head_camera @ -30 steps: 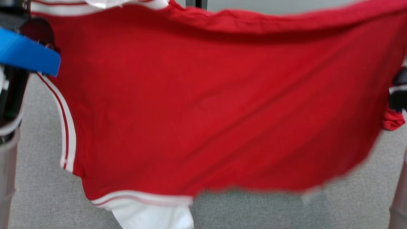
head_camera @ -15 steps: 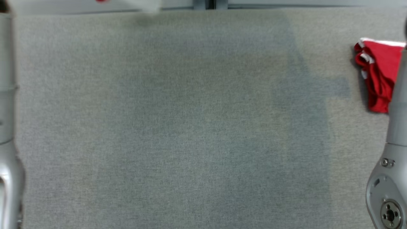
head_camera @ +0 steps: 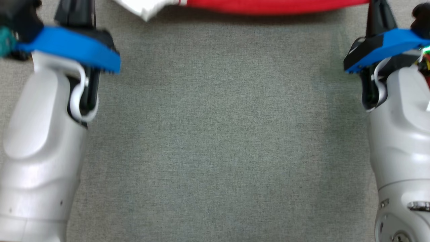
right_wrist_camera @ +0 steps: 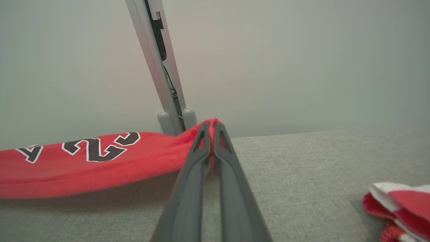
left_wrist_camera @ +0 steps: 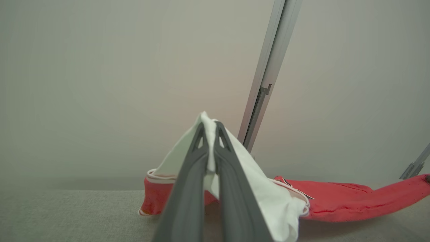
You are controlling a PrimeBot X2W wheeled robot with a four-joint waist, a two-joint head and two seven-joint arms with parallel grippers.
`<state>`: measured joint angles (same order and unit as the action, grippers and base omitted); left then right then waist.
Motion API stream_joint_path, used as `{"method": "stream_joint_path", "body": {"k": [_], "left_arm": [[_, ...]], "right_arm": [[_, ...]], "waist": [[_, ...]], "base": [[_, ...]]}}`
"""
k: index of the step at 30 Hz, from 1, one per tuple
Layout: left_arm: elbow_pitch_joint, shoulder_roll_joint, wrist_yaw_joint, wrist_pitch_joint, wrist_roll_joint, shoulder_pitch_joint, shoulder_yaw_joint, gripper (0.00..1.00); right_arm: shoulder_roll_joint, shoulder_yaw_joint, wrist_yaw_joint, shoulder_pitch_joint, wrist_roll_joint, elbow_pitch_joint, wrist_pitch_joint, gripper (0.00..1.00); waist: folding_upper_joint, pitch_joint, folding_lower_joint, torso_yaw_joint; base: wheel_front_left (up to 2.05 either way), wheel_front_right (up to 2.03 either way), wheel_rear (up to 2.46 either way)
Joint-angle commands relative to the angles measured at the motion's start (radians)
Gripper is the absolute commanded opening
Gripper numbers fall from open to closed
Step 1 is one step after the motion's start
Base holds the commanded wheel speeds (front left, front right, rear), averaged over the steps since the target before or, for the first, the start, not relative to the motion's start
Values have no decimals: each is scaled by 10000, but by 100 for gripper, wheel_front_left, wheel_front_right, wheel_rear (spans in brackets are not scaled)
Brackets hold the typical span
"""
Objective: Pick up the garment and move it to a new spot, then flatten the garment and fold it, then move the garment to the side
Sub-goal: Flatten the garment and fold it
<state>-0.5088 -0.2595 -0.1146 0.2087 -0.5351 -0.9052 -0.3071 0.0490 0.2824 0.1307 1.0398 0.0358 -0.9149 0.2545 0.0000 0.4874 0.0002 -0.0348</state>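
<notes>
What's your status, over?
Left gripper shut on garment, white corner; right gripper shut on red edge. Strung between them, low over table. Second red bundle off right, apart.

Black numerals, seemingly 23, stand on the red garment, left of the jaws of the right gripper. Neighbouring lettering is unreadable

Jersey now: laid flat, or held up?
Held up: jersey stretched between left gripper and right gripper, each shut on an end; shadow beneath it.

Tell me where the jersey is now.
The jersey is at the top of the head view, strung near the far side of the table between the left gripper, pinching its white part, and the right gripper, pinching red cloth.
</notes>
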Motion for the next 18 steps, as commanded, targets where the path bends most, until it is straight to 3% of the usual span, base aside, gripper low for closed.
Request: {"method": "stream_joint_path", "body": {"k": [1, 9, 18], "left_arm": [[165, -62, -59, 104, -95, 186, 41, 0], [1827, -243, 81, 472, -804, 2668, 696, 0], [3860, -91, 582, 560, -832, 5806, 1014, 0]], "right_arm": [[34, -81, 1, -154, -100, 32, 71, 0], [31, -1244, 1, -2138, -2091, 2297, 113, 0], [30, -1981, 1, -5370, -3574, 4784, 115, 0]], "waist": [[0, -4, -2, -5], [0, -464, -2, -193], [0, -2110, -2, -296]], "base": [[0, 0, 0], [0, 0, 0], [0, 0, 0]]}}
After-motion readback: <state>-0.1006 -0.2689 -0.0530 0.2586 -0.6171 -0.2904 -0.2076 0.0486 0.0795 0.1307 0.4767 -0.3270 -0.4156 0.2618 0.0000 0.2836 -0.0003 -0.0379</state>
